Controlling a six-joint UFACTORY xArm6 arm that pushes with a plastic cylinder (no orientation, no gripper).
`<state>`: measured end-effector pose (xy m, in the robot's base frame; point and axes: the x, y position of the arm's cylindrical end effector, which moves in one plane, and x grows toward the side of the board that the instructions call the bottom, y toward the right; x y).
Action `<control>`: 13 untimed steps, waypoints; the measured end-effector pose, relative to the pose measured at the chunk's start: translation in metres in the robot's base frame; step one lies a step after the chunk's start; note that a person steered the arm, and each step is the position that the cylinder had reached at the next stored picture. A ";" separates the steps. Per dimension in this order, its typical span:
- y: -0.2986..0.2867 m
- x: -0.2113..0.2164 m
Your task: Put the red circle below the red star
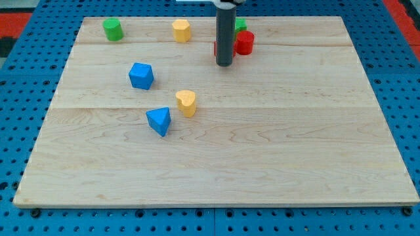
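My rod comes down from the view's top centre and my tip (224, 64) rests on the board. A red block (245, 42), round in outline, sits just right of the rod near the top. A second red block (216, 48) peeks out on the rod's left side and is mostly hidden by the rod, so its shape cannot be made out. My tip is just below the mostly hidden red block and to the left of the round one, close to both. I cannot tell whether it touches either.
A green block (241, 25) sits behind the red ones, partly hidden. A green cylinder (113, 29) is at the top left, a yellow hexagon block (182, 30) beside it. A blue cube-like block (141, 75), a yellow heart-like block (186, 103) and a blue triangle (159, 121) lie left of centre on the wooden board (295, 144).
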<state>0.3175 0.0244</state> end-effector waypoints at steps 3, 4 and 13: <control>-0.169 -0.029; -0.249 -0.044; -0.273 -0.067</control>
<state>0.2508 -0.2482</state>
